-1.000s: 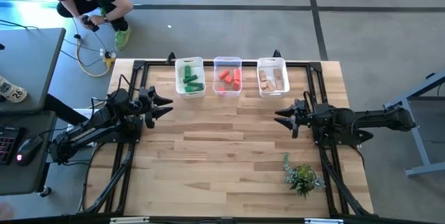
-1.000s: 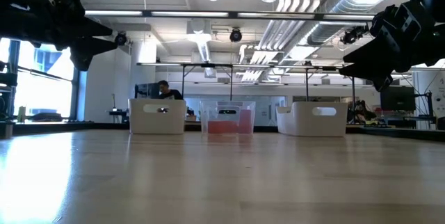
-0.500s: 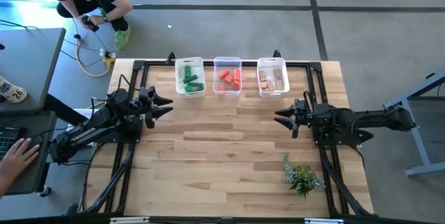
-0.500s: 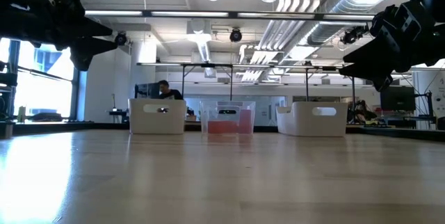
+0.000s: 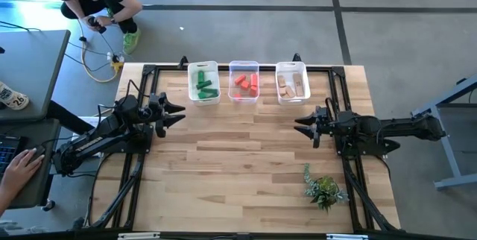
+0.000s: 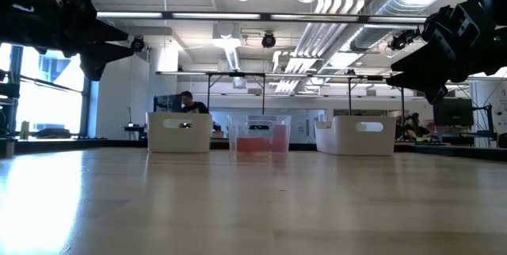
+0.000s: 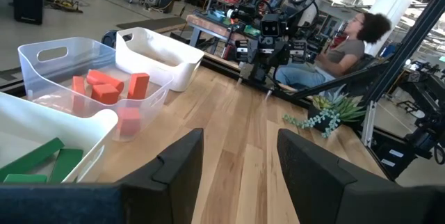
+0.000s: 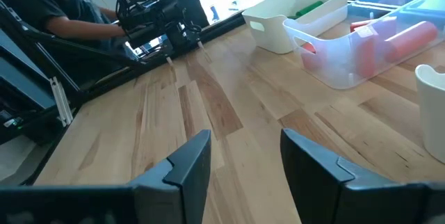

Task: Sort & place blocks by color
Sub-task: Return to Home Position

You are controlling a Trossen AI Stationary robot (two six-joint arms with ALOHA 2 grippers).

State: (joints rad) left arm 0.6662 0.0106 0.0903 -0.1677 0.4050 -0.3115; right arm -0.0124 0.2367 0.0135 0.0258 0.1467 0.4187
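Only a person's hand [image 5: 16, 167] beyond the tabletop's [image 5: 246, 165] left edge is shifting; both arms are holding as before. The left gripper [image 5: 179, 113] and right gripper [image 5: 299, 126] are hovering, fingers apart and empty, near opposite side edges. Along the far edge, green blocks [image 5: 204, 86] are lying in the left white bin [image 5: 203, 65], red blocks [image 5: 246, 83] in the transparent bin [image 5: 244, 64], and tan blocks [image 5: 292, 85] in the right white bin [image 5: 291, 65].

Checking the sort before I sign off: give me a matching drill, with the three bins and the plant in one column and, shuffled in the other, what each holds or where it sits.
Column one:
1. left white bin
2. clear bin
3. right white bin
4. plant

Column two:
A. tan blocks
B. on the bare table, in no bin
C. green blocks
D. red blocks

Pairs: 1-C, 2-D, 3-A, 4-B.

The left gripper and right gripper hang open and empty.
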